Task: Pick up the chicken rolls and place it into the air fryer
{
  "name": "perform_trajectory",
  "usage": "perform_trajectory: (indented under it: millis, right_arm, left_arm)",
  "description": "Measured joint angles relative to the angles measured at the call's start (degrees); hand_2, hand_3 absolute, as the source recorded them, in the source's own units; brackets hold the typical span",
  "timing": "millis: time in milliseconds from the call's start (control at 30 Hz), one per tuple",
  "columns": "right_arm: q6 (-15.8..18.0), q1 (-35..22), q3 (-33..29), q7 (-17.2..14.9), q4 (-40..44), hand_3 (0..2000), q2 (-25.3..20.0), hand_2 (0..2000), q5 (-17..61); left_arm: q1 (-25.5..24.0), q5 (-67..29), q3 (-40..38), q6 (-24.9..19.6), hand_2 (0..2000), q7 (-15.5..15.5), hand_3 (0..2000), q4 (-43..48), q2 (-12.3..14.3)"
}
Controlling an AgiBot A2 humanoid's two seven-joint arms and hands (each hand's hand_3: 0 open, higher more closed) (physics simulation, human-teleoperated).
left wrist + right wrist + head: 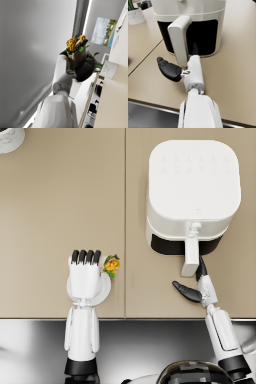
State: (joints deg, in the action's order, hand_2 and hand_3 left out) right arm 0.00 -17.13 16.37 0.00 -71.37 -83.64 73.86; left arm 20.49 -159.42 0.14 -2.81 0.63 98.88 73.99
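The chicken roll (111, 264), a wrap with orange filling and green leaves, is gripped in my left hand (85, 273) just above a small white plate (104, 289). In the left wrist view the roll (76, 47) stands upright out of the dark palm of the left hand (83, 68). The white air fryer (192, 193) stands at the right, its drawer handle (190, 257) pointing toward me. My right hand (197, 283) lies at the handle's tip, holding nothing. In the right wrist view the fingers (194, 50) reach along one side of the handle (179, 37) and the thumb (168, 70) spreads wide on the other.
A marble pot (10, 138) sits at the far left corner of the beige counter (60, 203), and shows with a green plant as the pot (108, 70) in the left wrist view. The counter's front edge (125, 318) runs just behind both wrists.
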Motion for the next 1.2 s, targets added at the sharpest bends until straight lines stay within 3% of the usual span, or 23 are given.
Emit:
perform_trajectory:
  millis: [133, 233, 267, 300, 400, 433, 500, 567, 700, 800, 933, 1033, 1200]
  right_arm:
    - [-0.35, -1.37, 1.6, 2.68, 2.85, 0, -0.91, 0, 0.01]
    - [-1.68, -1.74, 2.17, 1.55, 2.67, 0, -0.87, 0, 0.13]
    - [-2.29, -1.87, 2.44, 1.07, 2.46, 327, -0.79, 1361, 0.17]
    - [-3.97, -1.95, 2.69, 0.73, 1.87, 653, -0.73, 2000, 0.19]
    - [-10.34, -2.06, 3.54, 0.01, 0.76, 1633, -0.78, 2000, 0.21]
    - [-11.02, -2.28, 3.8, -0.04, 0.38, 1960, -0.99, 2000, 0.21]
    - [-5.24, -2.84, 3.57, -0.4, -0.19, 2000, -0.11, 2000, 0.48]
    - [-3.34, -3.72, 4.51, -0.53, -0.72, 2000, 1.18, 2000, 0.67]
    - [-6.95, -3.48, 9.91, -0.51, -4.85, 2000, 6.15, 2000, 0.55]
    - [-8.77, -2.13, 15.37, -0.55, -10.67, 2000, 12.85, 2000, 0.48]
    - [-7.26, -1.46, 23.34, -0.38, -19.43, 2000, 24.44, 2000, 0.45]
    - [-7.13, 1.22, 25.19, -0.24, -25.23, 2000, 29.34, 2000, 0.37]
    - [-10.33, 5.08, 27.65, -0.36, -32.34, 2000, 34.65, 2000, 0.29]
  left_arm:
    - [1.33, 0.01, 0.22, 0.05, 2000, -0.31, 2000, 1.53, 0.41]
    - [1.77, 0.02, 0.26, 0.03, 2000, -0.38, 2000, 2.15, 0.63]
    - [1.82, 0.02, 0.26, 0.03, 2000, -0.4, 2000, 2.27, 0.7]
    - [1.88, 0.02, 0.33, 0.03, 2000, -0.41, 2000, 2.28, 0.76]
    - [1.99, 0.02, 0.44, 0.05, 2000, -0.44, 2000, 2.12, 0.94]
    - [2.13, 0.02, 0.44, 0.04, 2000, -0.44, 2000, 2.02, 1.01]
    - [2.43, 0.03, 0.28, 0.03, 2000, -0.45, 2000, 1.67, 1.14]
    - [2.57, 0.03, 0.04, 0.03, 2000, -0.47, 2000, 1.1, 1.24]
    - [2.9, 0.03, 0.36, 0.02, 2000, -0.5, 2000, 0.4, 1.44]
    - [4.11, 0.03, 1.6, 0.02, 2000, -0.52, 2000, -0.04, 1.8]
    - [6.59, 0.03, 4.35, 0.02, 2000, -0.54, 2000, -0.15, 2.71]
    - [9.15, 0.04, 6.95, 0.0, 2000, -0.55, 2000, -0.34, 3.89]
    - [12.84, 0.05, 11.47, -0.02, 2000, -0.54, 2000, -0.28, 6.1]
